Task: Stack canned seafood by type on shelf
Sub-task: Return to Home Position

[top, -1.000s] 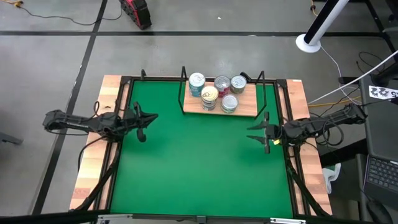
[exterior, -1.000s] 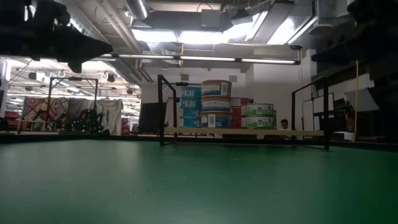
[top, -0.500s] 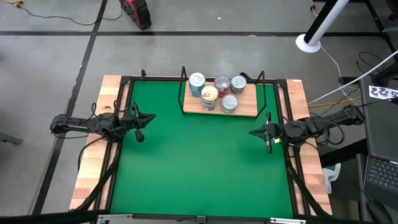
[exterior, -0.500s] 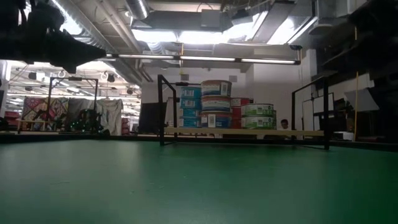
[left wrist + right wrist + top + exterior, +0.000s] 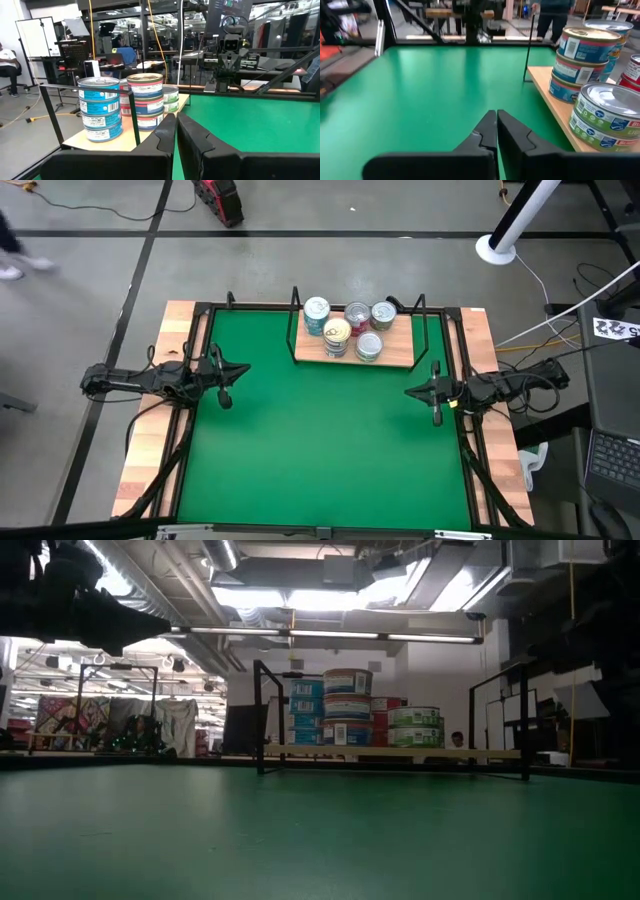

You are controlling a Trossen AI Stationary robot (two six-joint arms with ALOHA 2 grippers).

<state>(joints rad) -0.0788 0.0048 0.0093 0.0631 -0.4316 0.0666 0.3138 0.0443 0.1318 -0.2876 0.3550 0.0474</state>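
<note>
The shelf [image 5: 390, 357] is a light-wood board with black wire rails at the far side of the green mat. The tins stand on it in stacks. In the left wrist view I see a teal-blue stack [image 5: 101, 107], a mixed red and teal stack [image 5: 145, 98] and green tins [image 5: 171, 98] behind. In the low view the tallest stack [image 5: 347, 706] stands mid-shelf. My left gripper [image 5: 243, 369] hovers shut over the mat's left part. My right gripper [image 5: 408, 392] hovers shut over the right part, just nearer than the shelf. Both hold nothing.
Pale wooden planks [image 5: 150, 450] and black rails edge the green mat [image 5: 320, 440]. The shelf's upright wire posts [image 5: 258, 715] rise at its ends. A white stand base [image 5: 495, 248] sits on the floor beyond the table. The mat's middle and near part carry nothing.
My right gripper has drawn back a little toward the table's right edge, and my left gripper a little toward the left edge. The tins and the shelf have stayed where they were.
</note>
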